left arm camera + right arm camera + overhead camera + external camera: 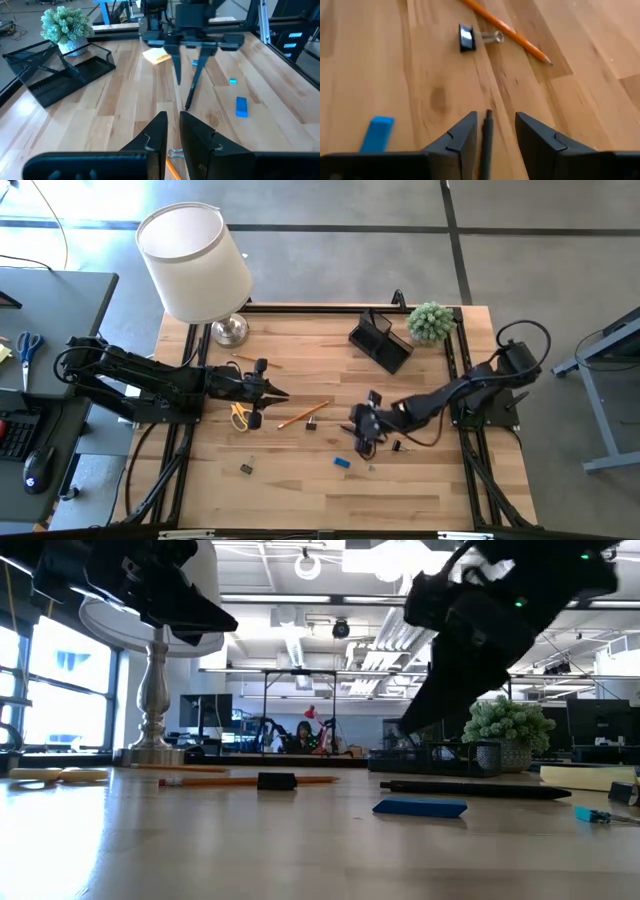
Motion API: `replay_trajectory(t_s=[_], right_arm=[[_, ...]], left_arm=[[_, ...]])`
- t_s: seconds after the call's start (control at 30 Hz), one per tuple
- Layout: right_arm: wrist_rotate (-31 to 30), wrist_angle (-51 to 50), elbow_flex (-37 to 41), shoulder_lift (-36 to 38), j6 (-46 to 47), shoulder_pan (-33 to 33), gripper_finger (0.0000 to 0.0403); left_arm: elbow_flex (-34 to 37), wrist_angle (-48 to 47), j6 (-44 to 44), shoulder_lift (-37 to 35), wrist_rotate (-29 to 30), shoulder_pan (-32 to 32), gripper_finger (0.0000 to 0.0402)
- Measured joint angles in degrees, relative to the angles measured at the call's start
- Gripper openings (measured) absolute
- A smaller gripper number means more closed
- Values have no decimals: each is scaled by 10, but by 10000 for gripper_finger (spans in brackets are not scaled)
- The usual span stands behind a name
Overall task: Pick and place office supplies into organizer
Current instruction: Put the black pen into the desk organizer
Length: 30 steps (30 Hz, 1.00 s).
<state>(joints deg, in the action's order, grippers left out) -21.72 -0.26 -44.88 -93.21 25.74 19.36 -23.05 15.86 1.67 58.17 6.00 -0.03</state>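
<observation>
My right gripper point(495, 120) hangs open just above the table near its middle point(362, 440). Its fingers stand on either side of a dark pen point(485, 142) that lies flat on the wood point(470, 788), and a gap shows on each side of it. A blue eraser point(375, 132) lies beside the pen, with a black clip point(466, 38) and an orange pencil point(505, 27) beyond. My left gripper point(172, 132) hovers shut and holds nothing, left of centre point(272, 392), near the yellow-handled scissors point(240, 417). The black organizer point(380, 340) stands at the far right, and a yellow sticky-note pad point(157, 56) lies behind my right gripper.
A white-shaded lamp point(195, 260) stands at the far left corner and a small green plant point(431, 321) at the far right corner, beside the organizer. A second pencil point(255, 360) and another clip point(246, 469) lie loose on the wood. The near strip of the table point(330, 500) is bare.
</observation>
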Motion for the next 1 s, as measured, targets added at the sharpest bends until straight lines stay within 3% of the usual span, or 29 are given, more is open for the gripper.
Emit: replay_trajectory(t_s=[0.23, 0.4, 0.77, 1.0], right_arm=[[-53, 98, 46, -29, 45, 49, 129], [-106, 106, 49, -69, 53, 69, 129], [-102, 111, 49, -96, 53, 58, 126], [-74, 108, 48, -96, 42, 54, 58]], left_arm=[[0, 9, 0, 0, 0, 0, 40], [0, -10, 0, 0, 0, 0, 40], [0, -17, -5, 0, 0, 0, 40], [0, -26, -5, 0, 0, 0, 40]])
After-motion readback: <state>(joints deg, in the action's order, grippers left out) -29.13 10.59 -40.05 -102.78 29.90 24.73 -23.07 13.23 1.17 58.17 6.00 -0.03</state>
